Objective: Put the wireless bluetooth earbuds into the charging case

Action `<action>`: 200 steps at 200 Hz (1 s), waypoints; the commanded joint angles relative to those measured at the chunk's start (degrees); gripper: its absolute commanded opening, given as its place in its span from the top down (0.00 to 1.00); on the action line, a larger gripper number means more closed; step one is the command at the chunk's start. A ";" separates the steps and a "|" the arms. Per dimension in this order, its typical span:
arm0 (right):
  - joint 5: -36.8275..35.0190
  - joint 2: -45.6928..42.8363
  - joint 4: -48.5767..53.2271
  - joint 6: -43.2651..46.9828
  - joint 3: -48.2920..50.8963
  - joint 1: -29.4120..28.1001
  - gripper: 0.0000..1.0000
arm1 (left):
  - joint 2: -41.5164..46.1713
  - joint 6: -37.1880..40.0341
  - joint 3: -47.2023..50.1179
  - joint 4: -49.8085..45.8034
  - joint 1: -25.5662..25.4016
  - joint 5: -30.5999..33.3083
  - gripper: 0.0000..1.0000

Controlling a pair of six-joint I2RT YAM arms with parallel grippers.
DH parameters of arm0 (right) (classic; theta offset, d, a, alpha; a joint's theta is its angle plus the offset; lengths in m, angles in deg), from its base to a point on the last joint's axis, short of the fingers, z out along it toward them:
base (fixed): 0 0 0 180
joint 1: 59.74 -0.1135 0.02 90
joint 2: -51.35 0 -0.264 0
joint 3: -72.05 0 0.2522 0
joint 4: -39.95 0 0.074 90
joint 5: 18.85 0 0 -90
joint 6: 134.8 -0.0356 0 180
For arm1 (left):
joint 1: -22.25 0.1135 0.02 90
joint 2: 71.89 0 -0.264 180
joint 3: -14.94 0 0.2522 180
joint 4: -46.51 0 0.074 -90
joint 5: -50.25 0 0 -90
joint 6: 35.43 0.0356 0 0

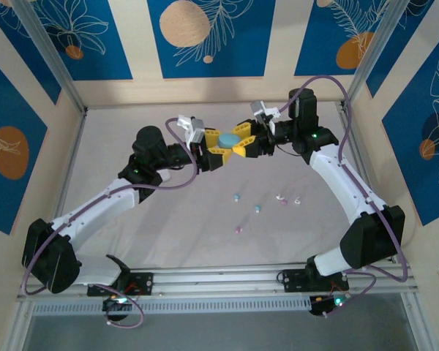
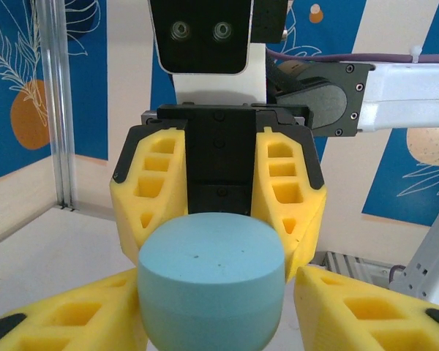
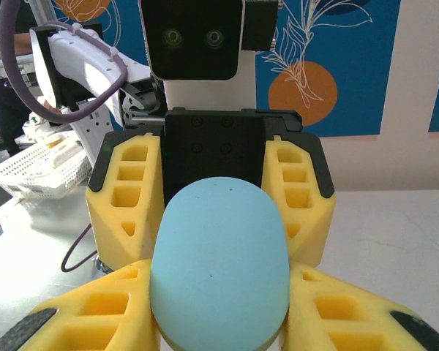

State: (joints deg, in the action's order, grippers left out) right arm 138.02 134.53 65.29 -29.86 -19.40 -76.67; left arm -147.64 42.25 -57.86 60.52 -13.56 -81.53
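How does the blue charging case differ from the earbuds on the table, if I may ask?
The charging case is far larger than any of the earbuds. The charging case sits between the left tool and the right tool, whereas the earbuds lie scattered on the table. Both are pastel-coloured.

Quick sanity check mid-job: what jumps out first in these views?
Two yellow-fingered claws meet in mid-air over the far middle of the white table, the left claw and right claw both set around one pale blue case. Closer in, tiny earbuds lie scattered on it.
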 commanded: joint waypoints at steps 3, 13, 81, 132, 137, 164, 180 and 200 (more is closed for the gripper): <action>0.15 0.41 -0.05 -0.52 -1.84 -0.06 0.66 | -0.30 1.23 -2.03 -0.64 -0.76 -2.36 0.47; 0.12 0.49 -0.18 -0.65 -1.76 -0.08 0.66 | -0.28 1.40 -2.12 -0.88 -0.72 -2.21 0.47; -0.89 0.39 -0.31 -0.23 -0.77 -0.38 0.66 | -0.41 -0.20 -2.30 1.25 -0.75 -1.64 0.56; -1.30 0.44 5.08 4.08 -2.10 -0.55 0.66 | -0.63 -1.58 -2.20 2.52 -0.80 -2.03 0.58; -1.31 0.49 5.12 4.19 -2.09 -0.55 0.66 | -0.63 -1.80 -2.17 2.78 -0.69 -2.00 0.57; -1.30 0.54 5.13 4.51 -2.02 -0.48 0.66 | -1.11 -3.10 -2.10 4.62 -0.77 -1.99 0.57; -1.30 0.57 5.19 4.77 -1.88 -0.55 0.66 | -1.46 -3.83 -2.20 5.56 -0.77 -2.37 0.56; -1.25 0.51 5.26 4.96 -1.95 -0.48 0.66 | -1.77 -4.03 -2.34 5.41 -0.76 -2.34 0.58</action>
State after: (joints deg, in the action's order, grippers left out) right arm 138.17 134.53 68.46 -26.76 -20.10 -76.56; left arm -148.73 39.85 -58.37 61.17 -13.56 -82.21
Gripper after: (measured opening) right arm 0.365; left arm 0.432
